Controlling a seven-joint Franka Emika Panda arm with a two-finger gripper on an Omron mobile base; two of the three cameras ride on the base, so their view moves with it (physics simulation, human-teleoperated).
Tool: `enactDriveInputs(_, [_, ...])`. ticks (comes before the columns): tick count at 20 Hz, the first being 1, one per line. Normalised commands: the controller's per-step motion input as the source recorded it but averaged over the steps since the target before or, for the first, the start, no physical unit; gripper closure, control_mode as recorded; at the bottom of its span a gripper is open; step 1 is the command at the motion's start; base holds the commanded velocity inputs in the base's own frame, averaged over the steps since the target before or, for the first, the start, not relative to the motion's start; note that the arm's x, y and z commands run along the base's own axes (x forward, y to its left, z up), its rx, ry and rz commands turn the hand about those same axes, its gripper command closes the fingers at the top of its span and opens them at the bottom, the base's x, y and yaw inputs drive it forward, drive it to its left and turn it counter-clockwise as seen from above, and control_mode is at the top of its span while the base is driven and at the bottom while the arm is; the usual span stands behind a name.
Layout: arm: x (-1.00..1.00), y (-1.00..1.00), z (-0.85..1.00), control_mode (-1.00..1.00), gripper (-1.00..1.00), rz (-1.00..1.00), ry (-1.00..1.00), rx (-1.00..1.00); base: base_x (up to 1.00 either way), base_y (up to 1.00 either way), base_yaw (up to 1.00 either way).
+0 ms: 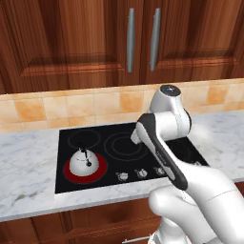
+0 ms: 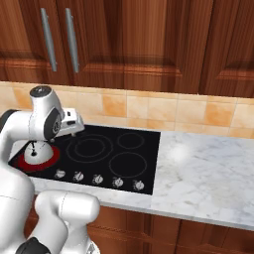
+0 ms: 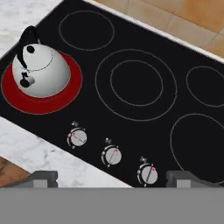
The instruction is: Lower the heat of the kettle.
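The kettle [image 3: 40,72], a small white-silver dome with a thin black handle, stands on the front left burner [image 3: 43,103], which glows red. It also shows on the cooktop's left side [image 1: 84,163] and, partly behind my arm, in the right base view [image 2: 35,153]. My gripper [image 3: 113,179] hangs open above the cooktop's front edge, its fingertips [image 3: 43,178] wide apart with nothing between them. Below it lies a row of small silver stove knobs [image 3: 77,138]; the left one is nearest the kettle. The hand [image 2: 73,123] hovers over the cooktop, right of the kettle.
The black cooktop [image 1: 114,138] has several unlit burner rings [image 3: 135,83]. Several knobs line its front edge [image 2: 97,178]. Grey marble counter [image 2: 208,173] lies on both sides, a tan tiled backsplash [image 1: 71,107] behind, and wooden cabinets [image 1: 95,38] above.
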Motion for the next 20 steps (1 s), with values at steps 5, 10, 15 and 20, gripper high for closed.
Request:
enactDriveInputs(5, [-0.08, 0.14, -0.58, -1.00, -1.00, 0.39, 0.03, -0.10, 0.00, 0.00, 0.00])
enactDriveInputs(10, [0.00, 0.41, -0.47, -1.00, -1.00, 0.23, 0.08, -0.10, 0.00, 0.00, 0.00])
enactDriveInputs(15, [0.00, 0.52, -0.46, -1.00, -1.00, 0.10, 0.12, -0.17, 0.00, 0.00, 0.00])
enactDriveInputs(20, [0.06, 0.36, -0.41, -1.00, -1.00, 0.04, 0.13, -0.16, 0.00, 0.00, 0.00])
